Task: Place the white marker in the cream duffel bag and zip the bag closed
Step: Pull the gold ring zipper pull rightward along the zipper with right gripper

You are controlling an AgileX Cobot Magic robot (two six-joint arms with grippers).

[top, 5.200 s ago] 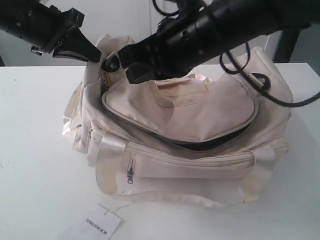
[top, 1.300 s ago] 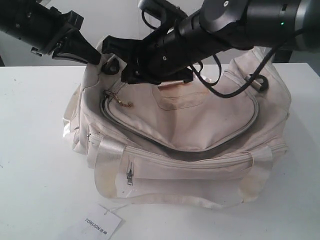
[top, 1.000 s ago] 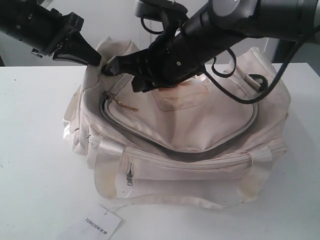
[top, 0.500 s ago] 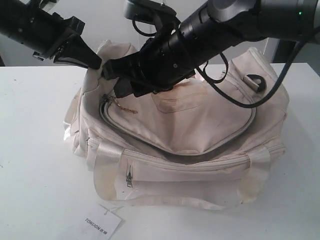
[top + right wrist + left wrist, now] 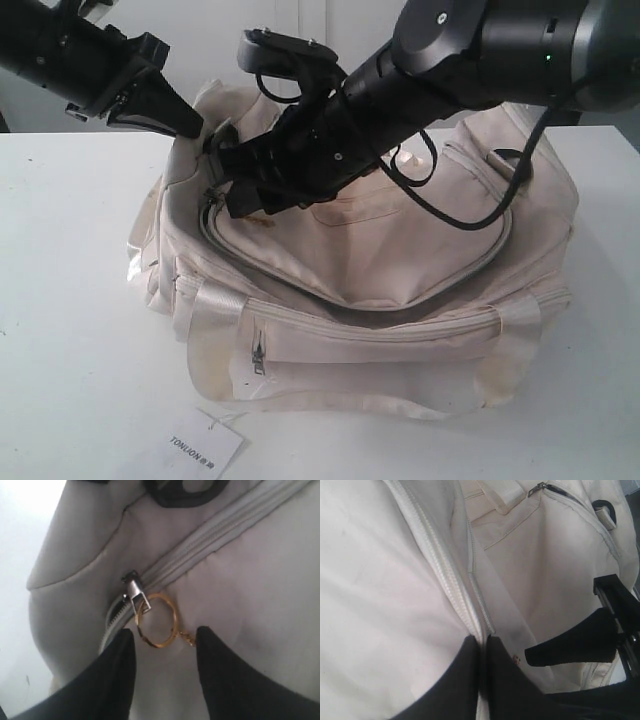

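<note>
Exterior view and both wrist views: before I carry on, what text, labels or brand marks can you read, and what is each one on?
"TONLION": on the white paper tag lying in front of the cream duffel bag.
Small characters after that word on the same tag: too blurred to read.
No readable text on the bag itself in any of the three views.

One bag — one paper tag just before it. Two grippers at the bag's end: left gripper, right gripper. One gold ring on the bag's zip.
</note>
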